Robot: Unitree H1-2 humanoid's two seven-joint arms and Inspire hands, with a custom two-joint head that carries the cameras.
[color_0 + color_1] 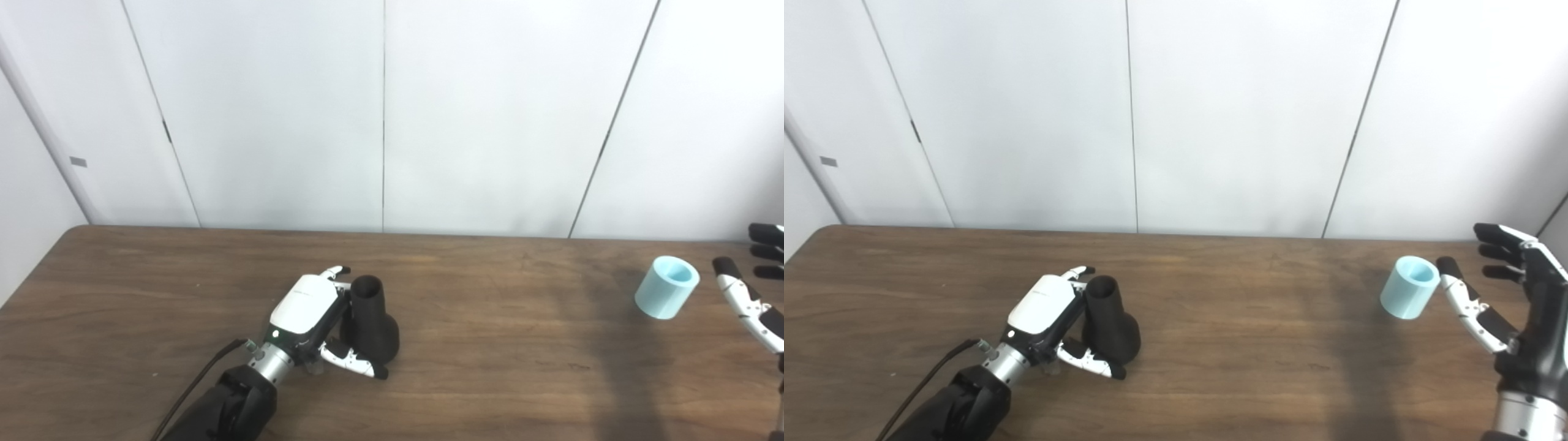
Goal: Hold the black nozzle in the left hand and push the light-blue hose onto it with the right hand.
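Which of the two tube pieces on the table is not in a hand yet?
The light-blue hose, at the table's right end. It stands free beside the open right hand. The black nozzle sits within the left hand.

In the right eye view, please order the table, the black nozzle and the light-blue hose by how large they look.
1. Table, by far the largest.
2. Black nozzle.
3. Light-blue hose, somewhat smaller than the nozzle; it also lies farther back.
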